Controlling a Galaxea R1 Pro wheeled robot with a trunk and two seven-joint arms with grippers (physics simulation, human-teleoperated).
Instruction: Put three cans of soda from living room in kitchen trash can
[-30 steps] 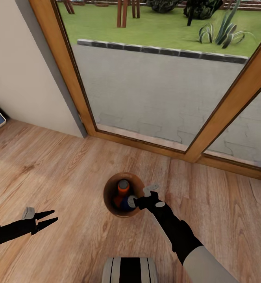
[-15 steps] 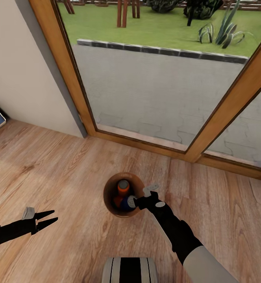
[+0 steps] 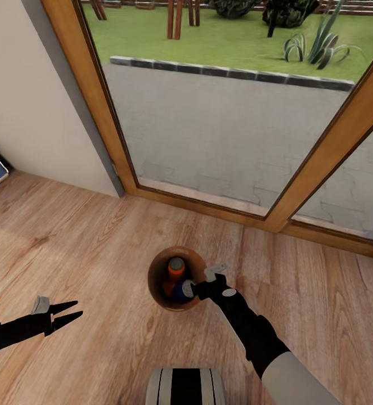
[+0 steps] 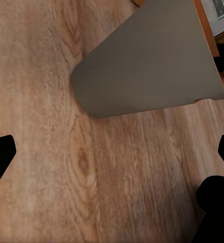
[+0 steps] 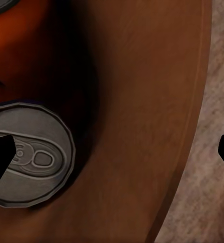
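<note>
The bin [image 3: 178, 278] stands upright on the wood plank floor [image 3: 96, 242], at about 6 o'clock from the wood-framed glass door [image 3: 231, 129] and well apart from it. Inside it an orange can [image 3: 175, 270] stands at the 12 o'clock side, and a dark blue can [image 3: 184, 290] with a silvery top sits just beside it at about 5 o'clock — both within the glossy brown wall. The right gripper [image 3: 200, 288] is at the bin's rim on the 3 o'clock side, by the blue can; in the right wrist view its jaws are spread, one tip over the blue can's top [image 5: 28, 154] and the other outside the rim over the floor, grasping nothing. The left gripper [image 3: 68, 314] hangs above bare floor at about 9 o'clock from the bin, well apart, its jaws released and empty; the left wrist view looks at the bin's pale grey outer wall [image 4: 147, 61] — standing on the planks
</note>
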